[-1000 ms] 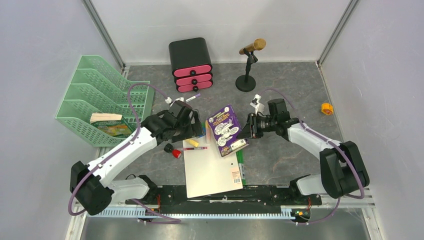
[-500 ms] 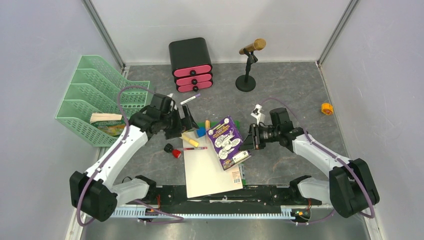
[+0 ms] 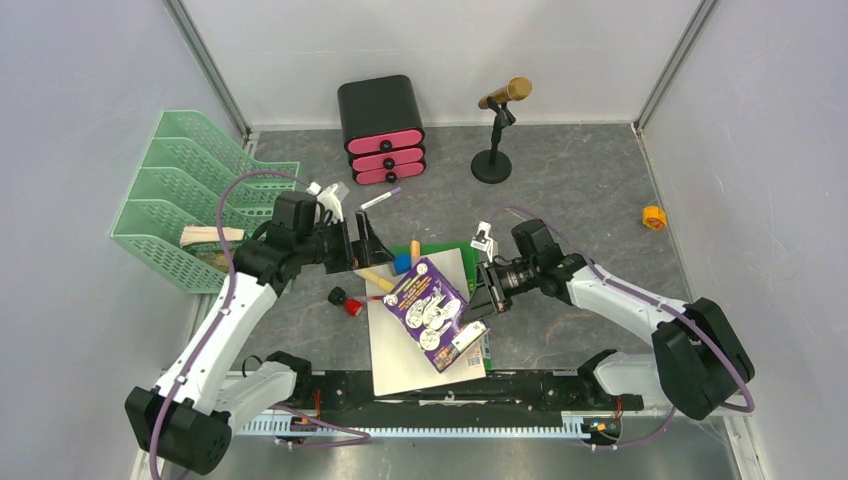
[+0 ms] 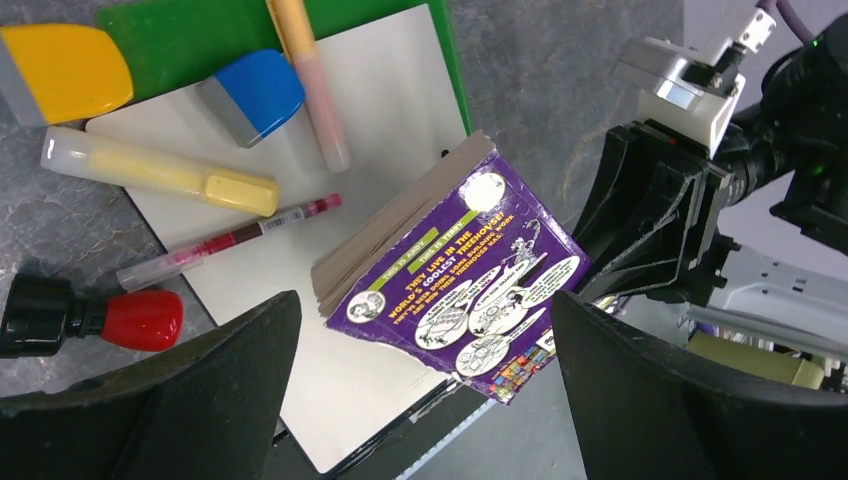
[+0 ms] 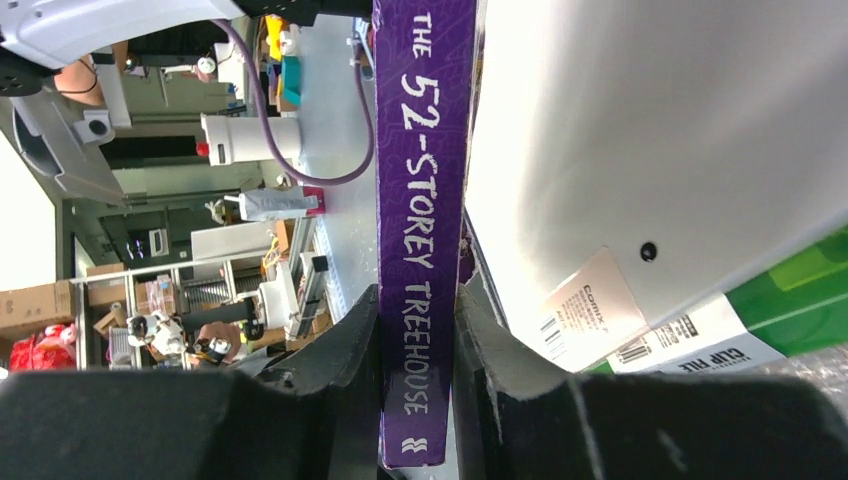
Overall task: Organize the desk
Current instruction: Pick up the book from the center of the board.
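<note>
Seen from above, the dark-grey marbled desk (image 3: 590, 180) fills the floor of a white-walled cell and lies beneath both arms. The left tool (image 3: 361, 247) hangs over the desk's left middle, its fingers wide apart with nothing between them. The right tool (image 3: 487, 292) reaches in from the right over the desk's centre. It is clamped on the spine of a purple book (image 3: 430, 312), which sits tilted over a white folder (image 3: 400, 360) at the desk's near edge. Whether the book touches the folder cannot be told. A mint-green tiered tray (image 3: 170, 195) stands at the left edge. A black drawer box (image 3: 380, 103) with pink fronts and a microphone on a stand (image 3: 491, 166) stand at the back.

The left wrist view shows the small items by the folder's far corner: a yellow highlighter (image 4: 160, 172), a red pen (image 4: 228, 241), a blue-capped piece (image 4: 255, 92), and a red-capped black item (image 4: 90, 318) on bare desk. It also shows the book's cover, which reads "They live in the world's coolest treehouse!"

Only the right wrist view shows the spine, pinched between both fingers: "The 52-Storey Treehouse". A label (image 5: 588, 303) on the folder reads "Comix". Another label, on a green file (image 5: 805, 295), reads "Clip File".
</note>
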`<action>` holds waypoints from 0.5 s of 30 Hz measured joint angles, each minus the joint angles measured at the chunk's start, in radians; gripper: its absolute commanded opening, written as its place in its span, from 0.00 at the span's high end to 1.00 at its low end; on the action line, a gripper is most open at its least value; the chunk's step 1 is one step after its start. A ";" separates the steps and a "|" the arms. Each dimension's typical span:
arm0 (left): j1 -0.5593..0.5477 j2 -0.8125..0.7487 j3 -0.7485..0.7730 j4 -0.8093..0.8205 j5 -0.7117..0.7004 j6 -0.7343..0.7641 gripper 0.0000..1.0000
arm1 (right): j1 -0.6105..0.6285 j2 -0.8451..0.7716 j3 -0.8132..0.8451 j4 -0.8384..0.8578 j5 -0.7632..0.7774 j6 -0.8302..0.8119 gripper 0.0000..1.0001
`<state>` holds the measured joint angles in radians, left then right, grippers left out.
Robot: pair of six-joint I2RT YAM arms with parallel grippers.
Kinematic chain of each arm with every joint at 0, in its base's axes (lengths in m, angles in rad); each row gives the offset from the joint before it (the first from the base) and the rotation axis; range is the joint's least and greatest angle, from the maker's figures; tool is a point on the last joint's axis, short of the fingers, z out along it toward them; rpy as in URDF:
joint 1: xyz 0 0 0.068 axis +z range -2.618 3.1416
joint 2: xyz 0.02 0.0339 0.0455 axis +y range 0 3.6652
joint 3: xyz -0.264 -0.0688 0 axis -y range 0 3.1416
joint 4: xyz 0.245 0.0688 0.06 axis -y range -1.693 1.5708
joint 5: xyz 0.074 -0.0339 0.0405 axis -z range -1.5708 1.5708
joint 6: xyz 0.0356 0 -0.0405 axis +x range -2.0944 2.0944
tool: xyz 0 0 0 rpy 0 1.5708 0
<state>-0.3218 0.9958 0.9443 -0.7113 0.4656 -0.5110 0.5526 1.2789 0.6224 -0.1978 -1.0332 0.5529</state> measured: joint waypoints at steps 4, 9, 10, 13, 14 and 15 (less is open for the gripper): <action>0.000 -0.035 -0.027 0.021 0.051 0.049 0.00 | 0.020 0.000 0.021 0.002 -0.025 -0.003 1.00; 0.000 -0.032 -0.065 0.045 0.153 0.082 0.00 | 0.051 0.000 0.035 0.006 -0.057 -0.005 1.00; 0.000 -0.026 -0.067 0.048 0.174 0.087 0.00 | 0.058 0.000 0.036 0.009 -0.066 -0.005 1.00; 0.000 0.003 -0.070 0.064 0.232 0.095 0.00 | 0.075 -0.001 0.039 0.013 -0.083 -0.005 1.00; 0.000 0.008 -0.076 0.077 0.252 0.096 0.00 | 0.083 -0.001 0.042 0.013 -0.089 -0.005 1.00; 0.000 0.009 -0.083 0.087 0.262 0.096 0.00 | 0.089 -0.001 0.046 0.016 -0.094 -0.005 1.00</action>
<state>-0.3218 1.0050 0.8616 -0.6243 0.7280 -0.4152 0.6415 1.2781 0.6685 -0.1814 -1.1271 0.5480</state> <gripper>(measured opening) 0.994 0.312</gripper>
